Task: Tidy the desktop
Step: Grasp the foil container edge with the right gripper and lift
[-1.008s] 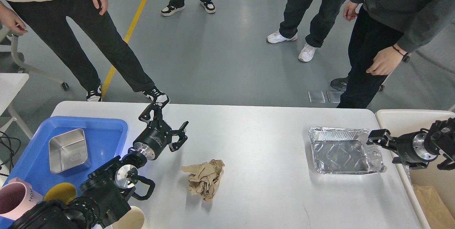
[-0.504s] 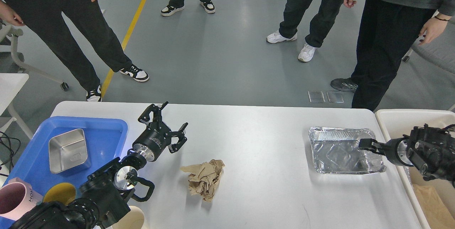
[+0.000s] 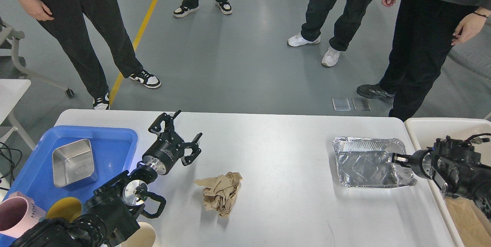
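Note:
The desktop (image 3: 284, 208) is a wide white tabletop. A crumpled brown paper ball (image 3: 220, 193) lies near its middle. An empty foil tray (image 3: 364, 162) sits toward the right end. My left gripper (image 3: 181, 132) hovers open above the table, up and left of the paper ball, with nothing between its fingers. My right gripper (image 3: 397, 158) comes in from the right, and its tip lies over the foil tray's right rim. It is seen small and from the side, pointing left.
A blue tray (image 3: 115, 141) at the left end holds a steel container (image 3: 73, 160), a pink cup (image 3: 15, 216) and a yellow disc (image 3: 65, 208). A white bin (image 3: 433, 128) with brown paper (image 3: 468, 220) stands at the right. Several people stand beyond the far edge.
My right gripper turned and its tip moved left onto the foil tray's right rim. The people at left and right stepped back from the table. The left arm barely moved.

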Motion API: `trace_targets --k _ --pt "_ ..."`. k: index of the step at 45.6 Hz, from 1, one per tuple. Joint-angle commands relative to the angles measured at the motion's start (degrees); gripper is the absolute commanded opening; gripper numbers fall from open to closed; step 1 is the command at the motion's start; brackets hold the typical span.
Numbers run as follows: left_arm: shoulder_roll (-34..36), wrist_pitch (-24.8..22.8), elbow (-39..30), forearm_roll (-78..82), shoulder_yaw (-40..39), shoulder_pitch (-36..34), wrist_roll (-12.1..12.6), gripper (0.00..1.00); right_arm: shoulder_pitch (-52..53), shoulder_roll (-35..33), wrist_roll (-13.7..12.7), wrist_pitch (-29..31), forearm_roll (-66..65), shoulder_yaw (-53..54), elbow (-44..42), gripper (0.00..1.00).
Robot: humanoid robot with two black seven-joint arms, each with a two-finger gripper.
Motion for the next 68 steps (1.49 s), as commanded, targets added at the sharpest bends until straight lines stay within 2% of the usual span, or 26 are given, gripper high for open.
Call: trace_targets --k 1,17,26,34,39,42,45,54,59,63,65,68 --pt "0.0 0.0 0.0 0.0 0.0 0.3 0.0 0.96 -0.3 0.1 0.1 -0.1 0.0 -0.1 -0.1 0.37" --pt "0.0 -0.3 0.0 -0.1 0.0 0.9 -0.1 0.96 -1.0 0.2 0.1 -0.7 0.1 -0.1 -0.2 0.23" --pt "0.0 -0.4 0.0 -0.1 0.1 0.9 -0.9 0.96 -1.4 0.5 0.2 -0.7 0.1 -0.1 -0.2 0.19" --pt "0.0 -0.4 0.0 -0.1 0.1 0.9 -0.9 0.96 -1.5 0.6 0.3 -0.6 0.2 -0.1 -0.2 0.0" --pt "0.0 -0.4 0.0 -0.1 0.1 0.9 -0.9 0.96 -1.4 0.6 0.4 0.2 0.9 0.2 -0.1 0.0" --pt "0.0 -0.4 0.0 -0.1 0.1 0.9 -0.9 0.96 -0.7 0.2 1.4 1.3 1.1 0.3 0.4 0.0" --pt "0.1 -0.4 0.0 -0.1 0.0 0.9 -0.9 0.96 0.7 0.1 3.2 5.1 1.2 0.9 0.6 0.0" --pt "0.4 -0.3 0.0 -0.1 0.1 1.0 -0.9 0.96 5.8 -2.2 5.4 11.9 2.4 1.0 2.5 0.0" --pt "0.4 -0.1 0.0 -0.1 0.1 0.9 -0.9 0.96 9.9 -6.3 5.7 16.0 2.4 1.0 7.6 0.0" --pt "0.4 0.1 0.0 -0.1 0.1 0.9 -0.9 0.96 14.2 -12.8 4.9 18.0 2.4 0.9 16.4 0.0" --pt "0.5 0.1 0.0 -0.1 0.1 0.8 -0.9 0.96 16.7 -16.3 3.9 18.8 2.3 0.6 22.3 0.0" --pt "0.4 0.2 0.0 -0.1 0.1 0.6 -0.9 0.96 20.5 -21.8 -0.2 19.5 1.4 0.5 31.4 0.0"
